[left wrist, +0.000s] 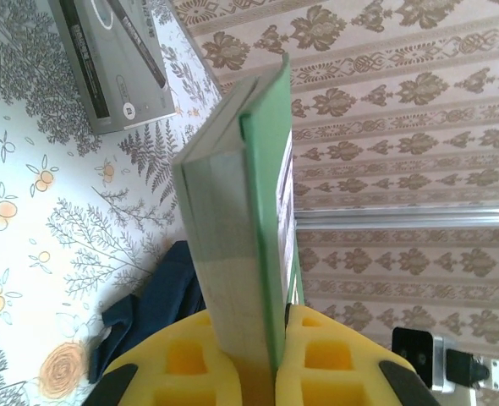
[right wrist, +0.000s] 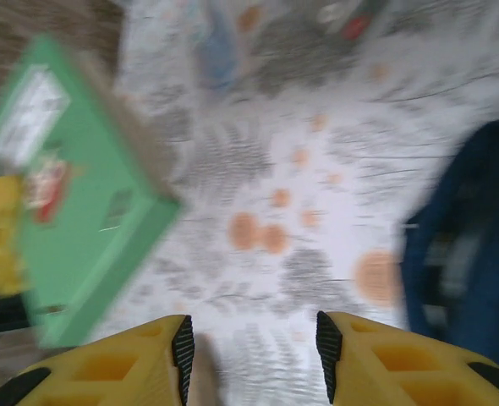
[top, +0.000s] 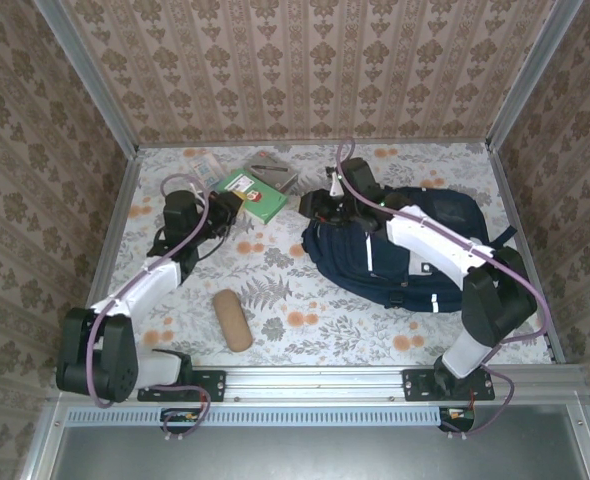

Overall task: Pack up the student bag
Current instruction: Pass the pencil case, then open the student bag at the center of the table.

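Observation:
The student bag, a navy-blue backpack with thin white stripes, lies at the right of the table. Its dark fabric sits at the right edge of the right wrist view and low in the left wrist view. My left gripper is shut on the near edge of a green book. In the left wrist view the book stands out between the yellow fingers. My right gripper hangs open over bare tablecloth, between the book and the bag's left end.
A grey box lies behind the book near the back wall, with a clear packet to its left. A brown oblong case rests on the floral cloth near the front rail. Wallpapered walls close in three sides.

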Tool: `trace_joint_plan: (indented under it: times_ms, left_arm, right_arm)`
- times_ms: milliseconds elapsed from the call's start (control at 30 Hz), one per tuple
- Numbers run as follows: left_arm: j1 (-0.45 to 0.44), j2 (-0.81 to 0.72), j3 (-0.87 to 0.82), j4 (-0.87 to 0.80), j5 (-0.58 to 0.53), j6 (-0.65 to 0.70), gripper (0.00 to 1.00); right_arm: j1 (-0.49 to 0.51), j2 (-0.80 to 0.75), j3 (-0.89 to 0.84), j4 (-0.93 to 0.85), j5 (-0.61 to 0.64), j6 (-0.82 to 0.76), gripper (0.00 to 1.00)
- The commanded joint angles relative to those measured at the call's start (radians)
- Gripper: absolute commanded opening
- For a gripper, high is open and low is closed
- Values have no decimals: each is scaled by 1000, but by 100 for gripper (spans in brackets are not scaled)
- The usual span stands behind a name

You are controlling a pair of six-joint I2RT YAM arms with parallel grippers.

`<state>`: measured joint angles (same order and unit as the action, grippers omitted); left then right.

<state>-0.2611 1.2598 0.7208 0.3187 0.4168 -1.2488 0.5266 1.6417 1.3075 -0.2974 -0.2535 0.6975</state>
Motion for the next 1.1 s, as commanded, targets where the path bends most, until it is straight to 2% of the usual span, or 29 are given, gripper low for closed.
trace_joint_plan:
  times_ms: [0, 300, 500, 567, 633, 733, 967, 1067]
  left_arm:
    - [2, -64, 58, -154, 28, 140, 0]
    - [2, -97, 68, -249, 34, 153, 0]
    - [0, -119, 70, -289, 19, 160, 0]
    - [1, -122, 69, -292, 19, 160, 0]
    - [-2, -121, 69, -294, 21, 161, 0]
    - [-8, -120, 69, -296, 21, 167, 0]
    - [-64, -76, 75, -266, 14, 183, 0]
    - [-106, -34, 88, -224, 7, 175, 0]
  right_arm:
    - [-5, -2, 49, -330, 240, -222, 47]
    - [11, 159, 160, -529, 511, -333, 47]
    - [18, 241, 167, -546, 554, -352, 48]
    - [19, 259, 164, -547, 552, -356, 39]
    - [19, 262, 164, -546, 554, -355, 21]
    - [21, 221, 163, -543, 551, -355, 0]
    - [19, 11, 190, -517, 467, -373, 0]
    - [14, -72, 204, -495, 376, -408, 0]
